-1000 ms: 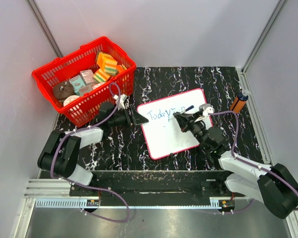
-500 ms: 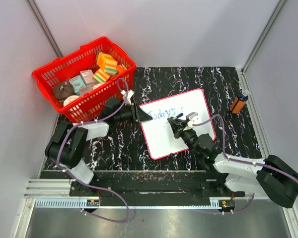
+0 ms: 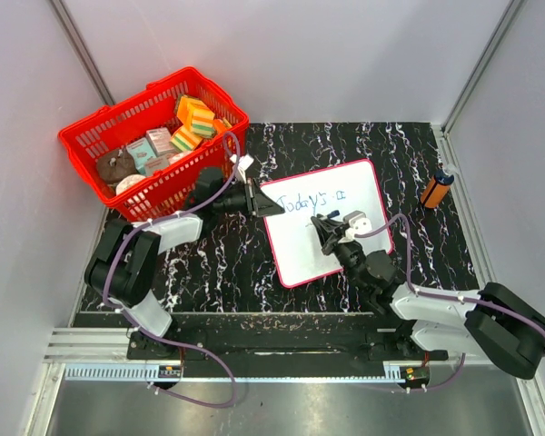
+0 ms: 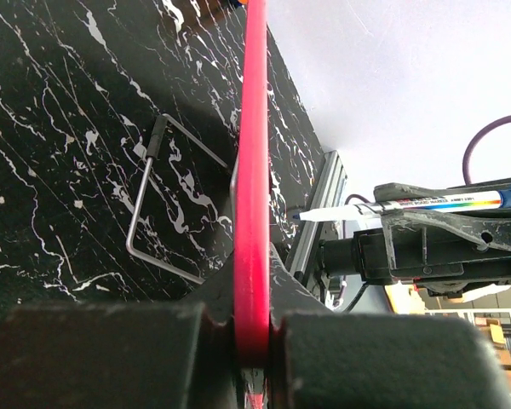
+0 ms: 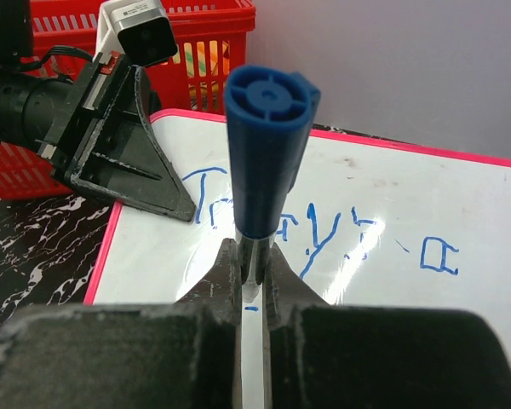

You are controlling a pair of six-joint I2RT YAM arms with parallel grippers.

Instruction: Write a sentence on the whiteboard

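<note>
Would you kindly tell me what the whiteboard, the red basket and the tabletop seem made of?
The whiteboard looks like a glossy coated panel with a red-pink plastic-looking rim; light glares off its face. The red basket seems moulded plastic: uniform colour, lattice walls. The tabletop shows black, white-veined marbling; stone or printed laminate, I cannot tell.

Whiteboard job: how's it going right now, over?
Left gripper shut on whiteboard rim. Right gripper shut on blue marker. Sentence partly written, starts "Today". Nothing blocking the board.

Pale grey walls [image 3: 345, 54], black marbled tabletop [image 3: 345, 145]
</note>
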